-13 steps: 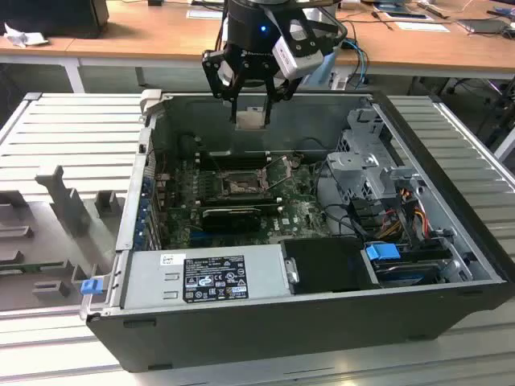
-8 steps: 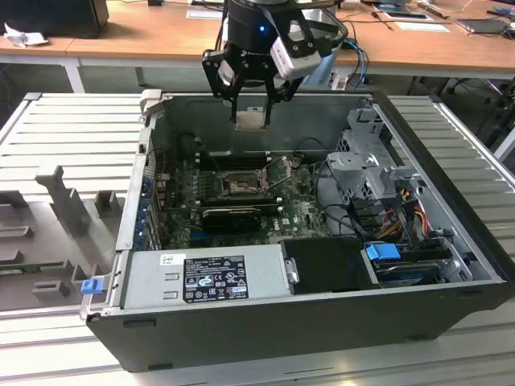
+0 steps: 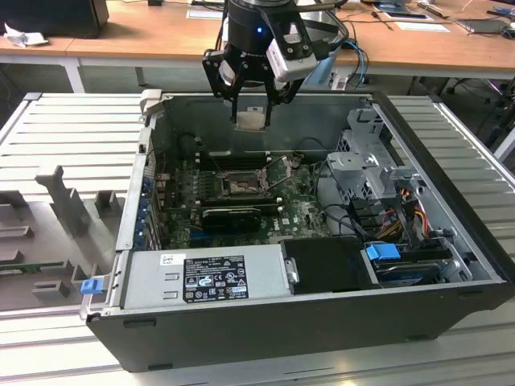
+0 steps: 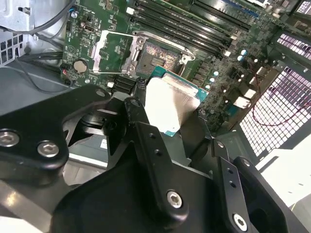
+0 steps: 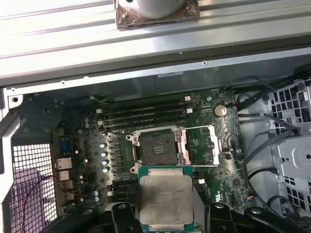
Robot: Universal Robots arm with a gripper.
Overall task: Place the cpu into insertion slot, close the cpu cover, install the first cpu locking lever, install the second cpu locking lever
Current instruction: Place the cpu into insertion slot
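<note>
My gripper (image 3: 250, 117) hangs above the open computer case, shut on the cpu (image 3: 250, 120), a pale silver square chip with a green edge. In both wrist views the cpu (image 5: 165, 198) (image 4: 171, 103) sits flat between the black fingers (image 5: 119, 213). The insertion slot (image 5: 156, 148) (image 4: 163, 54) (image 3: 240, 186) lies bare on the green motherboard (image 5: 82, 160), below and apart from the chip. The cpu cover (image 5: 204, 145) (image 4: 111, 51) is swung open beside the slot, with its window showing the board under it.
A black card (image 3: 233, 215) lies just in front of the slot and memory slots (image 5: 146, 114) behind it. The power supply (image 3: 205, 277) and drive cage (image 3: 370, 157) crowd the case, along with cables (image 3: 386, 213). A grey foam tray (image 3: 48, 233) rests on the ribbed table at the exterior view's left.
</note>
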